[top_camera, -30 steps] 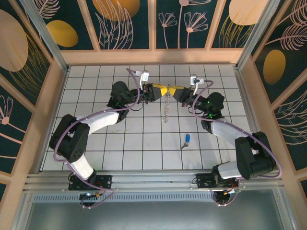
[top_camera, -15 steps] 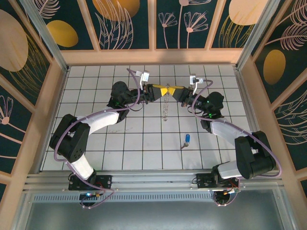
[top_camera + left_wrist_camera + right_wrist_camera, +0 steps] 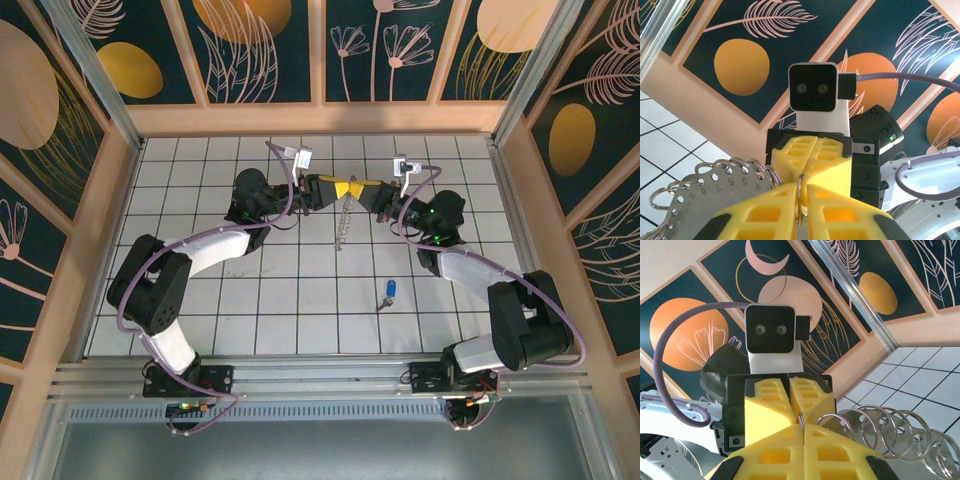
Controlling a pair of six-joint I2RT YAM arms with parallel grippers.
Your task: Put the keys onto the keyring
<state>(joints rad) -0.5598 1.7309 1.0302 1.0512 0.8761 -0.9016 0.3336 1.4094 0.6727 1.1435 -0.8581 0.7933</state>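
The keyring (image 3: 343, 218) hangs in the air over the back of the tiled floor, its silvery pieces dangling below the two grippers. My left gripper (image 3: 335, 188) and right gripper (image 3: 362, 190) meet tip to tip above it. In the left wrist view the left gripper (image 3: 801, 200) is shut on the thin ring wire (image 3: 800, 186), with a numbered metal plate to the left. The right gripper (image 3: 804, 440) is shut on the same wire, small rings (image 3: 880, 427) strung to its right. The blue-headed key (image 3: 389, 292) lies alone on the floor, nearer the arm bases.
Wooden walls with dark floral panels (image 3: 265, 50) enclose the white tiled floor (image 3: 250, 300). An aluminium rail (image 3: 320, 375) runs along the near edge by both arm bases.
The left jaws have closed further onto the ring wire. The hanging end of the keyring has swung a little to the left. The key has not moved.
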